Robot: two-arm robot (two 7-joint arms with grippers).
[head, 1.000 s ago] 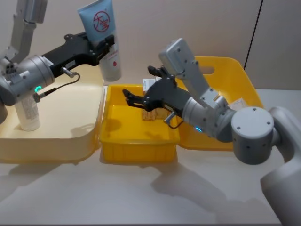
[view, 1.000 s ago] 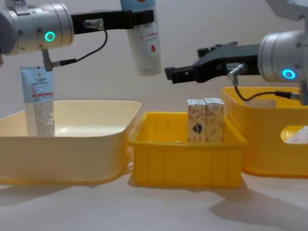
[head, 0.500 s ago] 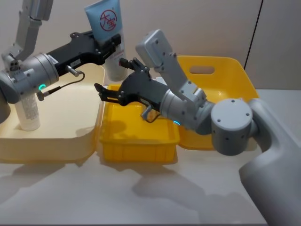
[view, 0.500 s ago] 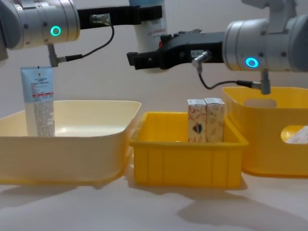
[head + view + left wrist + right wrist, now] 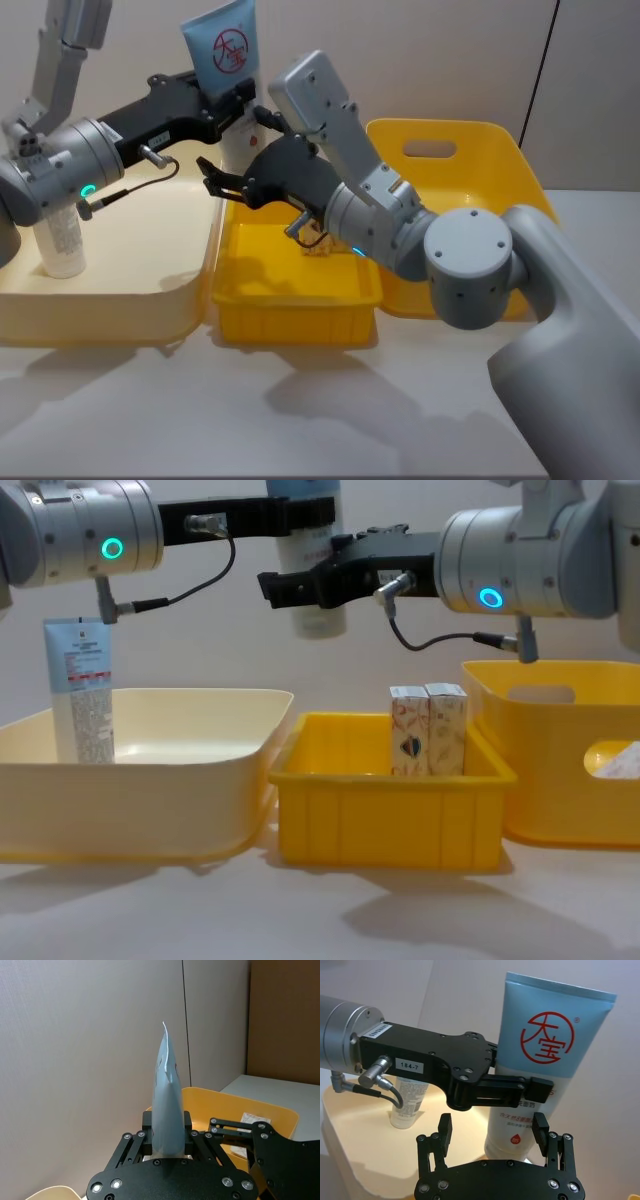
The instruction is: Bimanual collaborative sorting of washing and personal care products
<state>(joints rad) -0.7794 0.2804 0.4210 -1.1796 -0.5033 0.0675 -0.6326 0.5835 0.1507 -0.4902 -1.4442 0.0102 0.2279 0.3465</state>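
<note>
Black left gripper [image 5: 237, 98] clamped on a pale-blue tube [image 5: 226, 50], upright, cap down, high above where the cream bin [image 5: 130, 290] meets the small yellow bin [image 5: 380, 815]. Right gripper [image 5: 491, 1125] spread wide, straddling the tube's cap end; contact unclear. Second tube [image 5: 58, 235] stands in the cream bin. Two cartons [image 5: 427, 730] stand in the small yellow bin.

tube [image 5: 551, 1040] "大宝", left end effector [image 5: 520, 1091] "184-7"

Head view looks down, chest view looks level; both wrist views closely share the tube [image 5: 547, 1037].
</note>
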